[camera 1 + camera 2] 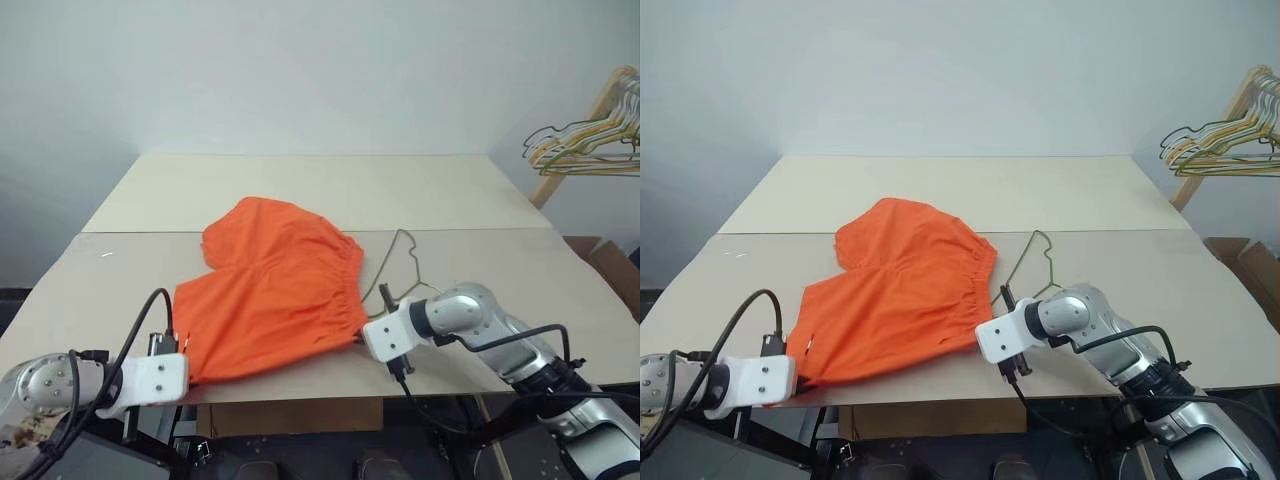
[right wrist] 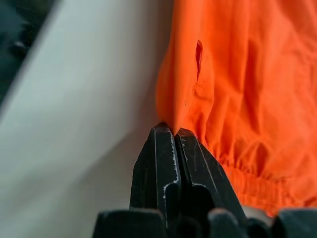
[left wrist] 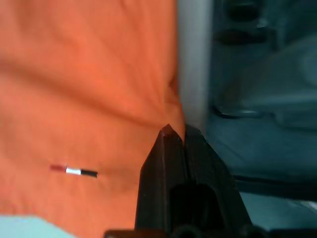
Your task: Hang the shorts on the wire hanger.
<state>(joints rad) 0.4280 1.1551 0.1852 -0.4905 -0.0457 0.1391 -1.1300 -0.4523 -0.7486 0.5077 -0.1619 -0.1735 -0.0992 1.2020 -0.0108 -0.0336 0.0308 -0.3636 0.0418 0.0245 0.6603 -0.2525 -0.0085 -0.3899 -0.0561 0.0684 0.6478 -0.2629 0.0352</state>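
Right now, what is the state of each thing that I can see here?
shorts: lying spread on the table, both near corners pinched.
wire hanger: flat on the table, partly under the shorts.
left gripper: shut on the shorts.
right gripper: shut on the shorts.

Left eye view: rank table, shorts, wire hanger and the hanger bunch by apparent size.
1. Table, largest.
2. Shorts.
3. The bunch of pale hangers.
4. Wire hanger. The hanger is partly under the shorts, and the bunch hangs farther back and is cut by the frame edge.
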